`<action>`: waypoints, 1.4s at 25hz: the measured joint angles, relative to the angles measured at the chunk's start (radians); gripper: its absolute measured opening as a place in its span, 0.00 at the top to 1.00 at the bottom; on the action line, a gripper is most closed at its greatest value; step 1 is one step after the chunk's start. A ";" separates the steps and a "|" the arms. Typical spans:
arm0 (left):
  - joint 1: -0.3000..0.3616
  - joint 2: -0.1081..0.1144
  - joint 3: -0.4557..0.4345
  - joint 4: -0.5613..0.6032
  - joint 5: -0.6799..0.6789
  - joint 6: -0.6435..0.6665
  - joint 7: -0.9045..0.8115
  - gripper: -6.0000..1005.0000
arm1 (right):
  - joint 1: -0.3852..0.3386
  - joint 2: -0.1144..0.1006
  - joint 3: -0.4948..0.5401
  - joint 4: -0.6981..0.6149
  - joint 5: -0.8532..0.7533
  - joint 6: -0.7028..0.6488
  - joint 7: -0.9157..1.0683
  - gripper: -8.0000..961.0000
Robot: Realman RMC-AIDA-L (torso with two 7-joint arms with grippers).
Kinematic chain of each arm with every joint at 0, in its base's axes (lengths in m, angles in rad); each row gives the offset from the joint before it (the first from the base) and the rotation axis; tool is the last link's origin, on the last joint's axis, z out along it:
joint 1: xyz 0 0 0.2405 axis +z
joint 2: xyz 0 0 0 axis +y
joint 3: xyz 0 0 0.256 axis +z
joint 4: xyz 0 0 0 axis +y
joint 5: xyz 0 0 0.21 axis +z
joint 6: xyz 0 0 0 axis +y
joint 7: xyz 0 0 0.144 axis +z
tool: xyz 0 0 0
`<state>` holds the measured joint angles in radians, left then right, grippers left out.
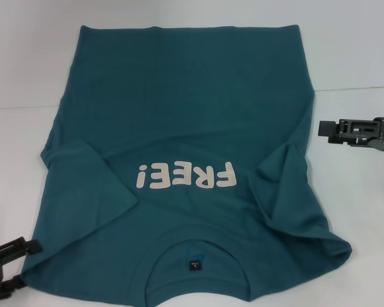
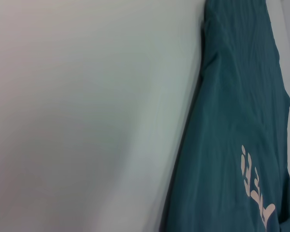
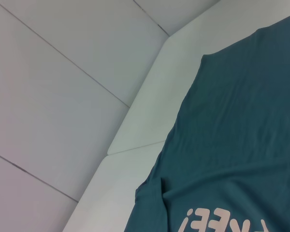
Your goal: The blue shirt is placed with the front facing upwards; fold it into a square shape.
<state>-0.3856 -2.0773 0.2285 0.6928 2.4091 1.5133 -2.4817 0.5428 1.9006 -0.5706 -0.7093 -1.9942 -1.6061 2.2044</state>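
The blue shirt [image 1: 179, 115] lies flat on the white table [image 1: 25, 64], front up, with its neck and dark label [image 1: 193, 263] nearest me. The white "FREE!" print [image 1: 184, 175] reads upside down. Both sleeves [image 1: 83, 173] [image 1: 285, 173] are turned in over the body. My left gripper [image 1: 16, 265] is open at the shirt's near left shoulder corner, its fingertips overlapping the cloth's edge. My right gripper [image 1: 323, 130] hovers to the right of the shirt, apart from it. The shirt also shows in the left wrist view [image 2: 241, 96] and the right wrist view [image 3: 241, 135].
A seam [image 1: 19, 107] runs across the table behind the shirt's middle. Bare table lies on both sides of the shirt. The right wrist view shows the table's far edge [image 3: 135, 116] and tiled floor [image 3: 63, 96] beyond it.
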 joint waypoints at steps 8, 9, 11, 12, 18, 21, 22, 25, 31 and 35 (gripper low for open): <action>-0.022 -0.002 0.010 -0.021 0.001 -0.007 0.003 0.07 | 0.001 0.000 0.000 0.003 0.001 0.000 0.000 0.26; -0.023 -0.002 0.010 -0.021 0.000 -0.007 0.003 0.07 | 0.001 0.000 0.000 0.003 0.001 0.000 0.000 0.26; -0.025 -0.002 0.010 -0.021 -0.003 -0.007 0.002 0.07 | -0.001 0.000 0.000 0.004 0.002 0.000 0.000 0.26; -0.026 -0.002 0.010 -0.021 -0.004 -0.007 0.002 0.07 | -0.002 0.000 0.001 0.004 0.002 0.000 0.000 0.26; -0.028 0.000 0.005 -0.013 -0.022 0.003 0.014 0.07 | -0.006 0.000 0.025 0.006 0.003 -0.007 -0.001 0.26; -0.026 0.002 0.000 -0.012 -0.030 0.012 0.017 0.16 | -0.009 0.000 0.030 0.005 0.003 -0.008 -0.001 0.26; -0.025 0.002 -0.001 -0.012 -0.031 0.013 0.017 0.19 | -0.010 0.000 0.032 0.005 0.003 -0.009 -0.001 0.26; -0.024 0.003 -0.002 -0.012 -0.030 0.014 0.016 0.31 | -0.010 0.000 0.032 0.006 0.003 -0.009 -0.002 0.26; -0.022 0.003 0.000 -0.012 -0.026 0.007 0.014 0.56 | -0.012 0.000 0.032 0.006 0.003 -0.009 -0.002 0.26; -0.024 0.003 0.002 -0.012 -0.026 0.007 0.014 0.69 | -0.014 0.000 0.032 0.007 0.003 -0.009 -0.001 0.26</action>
<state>-0.4100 -2.0739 0.2300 0.6809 2.3832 1.5199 -2.4674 0.5291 1.9006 -0.5383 -0.7027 -1.9911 -1.6153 2.2030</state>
